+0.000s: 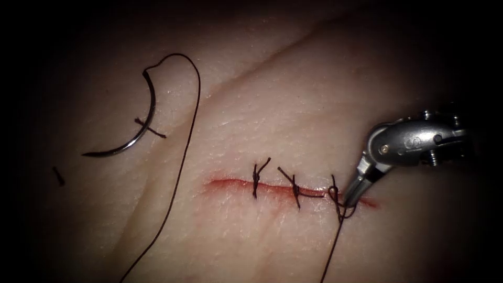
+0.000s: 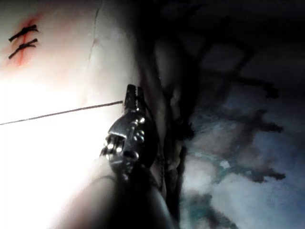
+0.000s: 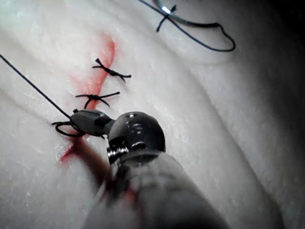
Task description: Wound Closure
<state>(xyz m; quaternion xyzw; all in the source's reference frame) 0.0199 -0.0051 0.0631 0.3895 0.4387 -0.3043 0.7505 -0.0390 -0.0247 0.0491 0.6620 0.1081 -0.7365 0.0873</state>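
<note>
Lying free on the tissue [image 1: 272, 99] well left of the cut [image 1: 230, 183], the needle [image 1: 137, 133] is in neither tool and not in the tissue; the right tool [image 1: 348, 201] has its jaws closed on the thread [image 1: 335, 233] at the loop over the cut's right end, beside two tied stitches [image 1: 259, 177]; the left tool [image 2: 133, 94] grips the same thread, taut; knot-tying looks in hand, calling for steady, even tension

Dim, heavily vignetted endoscope view; glare-washed tissue [image 2: 43, 167] beside deep shadow at left wrist.
</note>
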